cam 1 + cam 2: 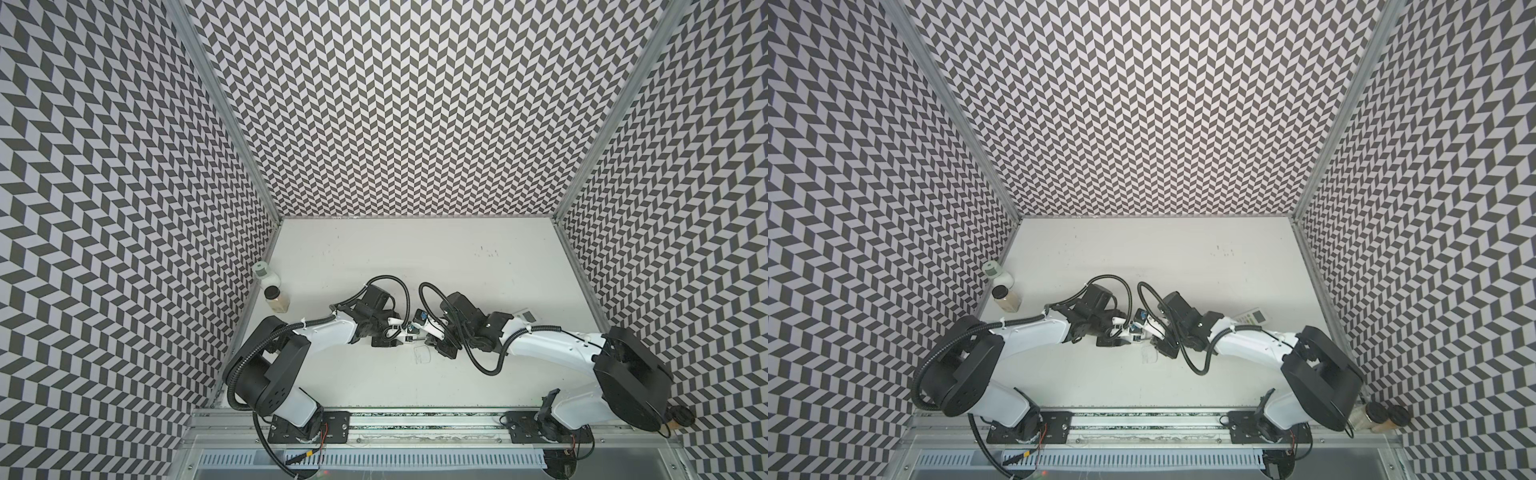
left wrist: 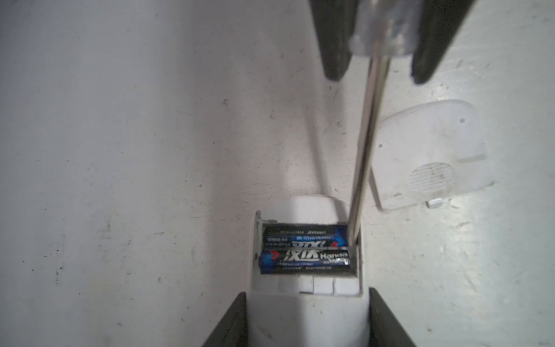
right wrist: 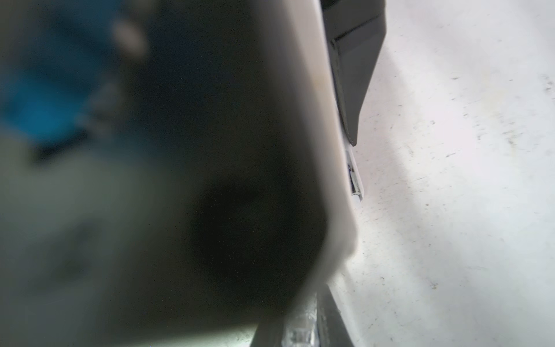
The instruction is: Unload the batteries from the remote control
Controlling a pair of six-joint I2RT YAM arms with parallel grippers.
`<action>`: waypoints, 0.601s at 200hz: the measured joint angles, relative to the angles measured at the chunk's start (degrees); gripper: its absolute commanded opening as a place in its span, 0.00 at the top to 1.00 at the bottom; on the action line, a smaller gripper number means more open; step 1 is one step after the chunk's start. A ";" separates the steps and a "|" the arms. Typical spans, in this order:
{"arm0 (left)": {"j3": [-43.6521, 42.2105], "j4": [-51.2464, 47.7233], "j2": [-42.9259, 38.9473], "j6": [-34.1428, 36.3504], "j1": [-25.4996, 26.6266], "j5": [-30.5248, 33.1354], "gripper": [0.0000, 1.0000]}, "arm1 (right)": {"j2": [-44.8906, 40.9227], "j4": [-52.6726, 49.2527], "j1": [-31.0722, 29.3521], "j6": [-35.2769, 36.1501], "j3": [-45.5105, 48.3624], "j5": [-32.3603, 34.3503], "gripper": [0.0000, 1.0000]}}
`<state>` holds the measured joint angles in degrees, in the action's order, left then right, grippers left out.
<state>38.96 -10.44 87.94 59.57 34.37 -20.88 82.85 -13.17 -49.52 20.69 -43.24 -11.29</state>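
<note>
My right gripper [image 2: 377, 79] is clenched on the clear handle of the screwdriver [image 2: 365, 156], a jaw on each side. The metal shaft slants down from it to the remote control [image 2: 306, 318]. The tip sits inside the remote's open bay, at one end of the far battery [image 2: 303, 237]. As far as I can judge, it is between that end and the bay wall.

Both batteries [image 2: 303, 260] lie side by side in the remote's bay, black with blue print, and neither is lifted. My left gripper [image 2: 307, 293] grasps the remote's body just short of the bay, with a finger on each long edge and the bay facing up. The battery cover [image 2: 429, 156] is off and lies on the table just beside the remote, on the side where the screwdriver comes in.

I read this as the prying step: the bay is open and the tool is placed, but no cell is out yet. The next move calls for a small lever motion, tipping the handle so the tip lifts the far battery's end clear of its contact. My left hold has to be firm enough that the remote does not twist. The tip could skate off the rounded cell, so I would go slowly. The right wrist view is mostly blocked by a blur, so I steer by the left wrist view.
</note>
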 measured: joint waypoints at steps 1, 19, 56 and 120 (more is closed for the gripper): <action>0.00 0.04 0.00 0.00 0.00 0.02 0.64 | -0.07 0.11 -0.04 -0.07 0.11 0.11 1.00; 0.00 0.76 -0.09 0.02 0.00 0.15 0.63 | -0.81 1.01 -0.31 -0.33 0.76 1.36 1.00; 0.00 1.49 -0.20 -0.04 -0.02 0.42 0.63 | -1.49 1.73 -0.46 -0.35 1.22 2.40 1.00; -0.37 -2.49 -0.20 -4.20 0.15 -2.49 0.64 | -2.60 6.43 -0.61 3.67 2.10 9.94 1.00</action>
<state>38.59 -12.93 87.74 55.37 34.52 -23.38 80.25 -6.74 -50.13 24.36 -41.15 -1.34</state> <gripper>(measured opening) 0.520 0.166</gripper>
